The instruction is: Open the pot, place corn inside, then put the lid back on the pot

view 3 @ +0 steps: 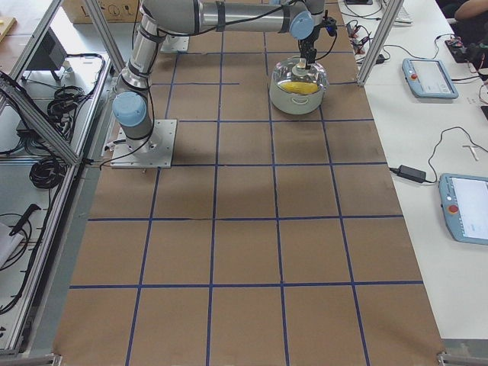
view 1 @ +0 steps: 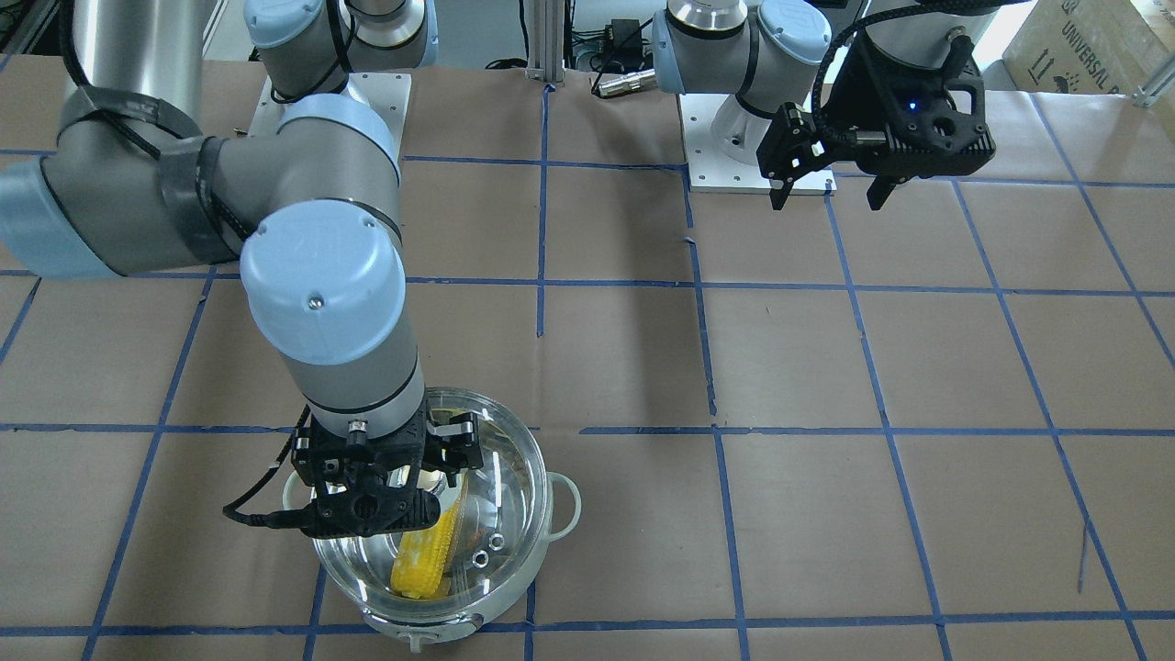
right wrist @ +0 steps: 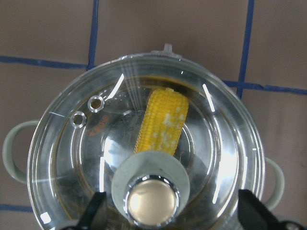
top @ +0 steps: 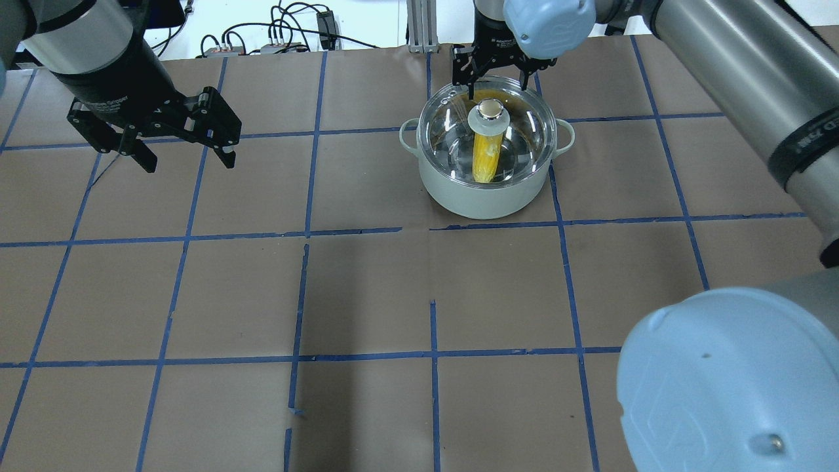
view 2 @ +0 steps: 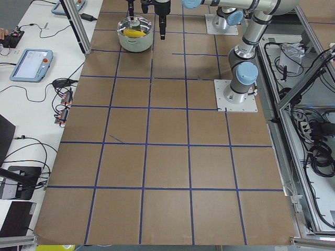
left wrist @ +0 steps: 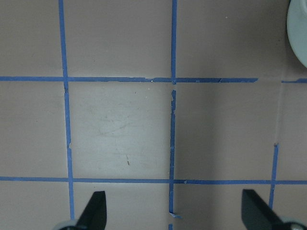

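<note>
Black fingers of the right gripper [right wrist: 172, 201] stand wide apart on either side of the knob [right wrist: 151, 201], clasping nothing. Whether their tips sit level with the knob or just above it is hard to judge from these angles. Beneath them the clear glass lid [right wrist: 216, 143] sits closed on the pot [top: 478, 196], its two vent holes showing near one edge. Through the glass the yellow corn [right wrist: 160, 124] lies inside the pot, one end running under the knob. The pot stands on the brown paper-covered table [top: 367, 295], on a crossing of blue tape [top: 308, 233] lines at the side far from the robot. Well apart from it, the left gripper [top: 189, 162] hangs over bare paper, fingers spread and empty.
</note>
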Available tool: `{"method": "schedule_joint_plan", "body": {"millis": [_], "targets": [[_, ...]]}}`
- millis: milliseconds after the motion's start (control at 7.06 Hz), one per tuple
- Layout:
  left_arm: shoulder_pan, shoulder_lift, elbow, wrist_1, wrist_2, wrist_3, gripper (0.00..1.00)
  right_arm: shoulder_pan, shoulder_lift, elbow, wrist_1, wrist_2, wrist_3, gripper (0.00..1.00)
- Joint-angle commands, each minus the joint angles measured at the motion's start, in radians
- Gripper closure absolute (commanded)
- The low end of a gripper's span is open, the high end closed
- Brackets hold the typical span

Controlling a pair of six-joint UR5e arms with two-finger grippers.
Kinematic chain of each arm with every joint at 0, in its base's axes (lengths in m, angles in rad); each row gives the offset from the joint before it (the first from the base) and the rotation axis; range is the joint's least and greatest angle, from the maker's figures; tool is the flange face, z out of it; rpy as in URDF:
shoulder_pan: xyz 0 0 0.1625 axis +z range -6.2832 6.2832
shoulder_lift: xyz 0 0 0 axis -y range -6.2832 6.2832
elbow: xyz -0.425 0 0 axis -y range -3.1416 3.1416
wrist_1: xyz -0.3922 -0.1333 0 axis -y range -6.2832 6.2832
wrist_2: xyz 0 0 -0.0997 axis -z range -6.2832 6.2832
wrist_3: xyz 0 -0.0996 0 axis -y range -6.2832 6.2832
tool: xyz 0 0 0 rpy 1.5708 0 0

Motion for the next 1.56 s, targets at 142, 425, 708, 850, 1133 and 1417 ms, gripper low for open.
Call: {"method": "schedule_joint_plan", "body": {"millis": [142,425,708,850,1133,1417], "targets": [[0.000,0.001,0.000,0.000,0.000,0.000,0.00,-0.106,-0.201,-0.012,0.281,0.012,-0.033,0.00],[0.000,0.001,0.000,0.000,0.000,0.000,0.00,-0.162,-0.370,0.049,0.426,0.024,-0.079,0.00],[0.000,0.001,0.000,0.000,0.000,0.000,0.00,-0.197,-0.572,0.241,0.433,0.030,-0.083,0.01],[0.000,0.001,-0.002,0.000,0.000,0.000,0.00,-0.246,-0.628,0.330,0.383,0.068,-0.106,0.01],[0.000,0.001,-0.002,0.000,0.000,0.000,0.00,-0.248,-0.631,0.351,0.364,0.067,-0.109,0.01],[0.000,0.001,-0.002,-0.002,0.002,-0.002,0.00,-0.248,-0.631,0.348,0.361,0.061,-0.106,0.01]]}}
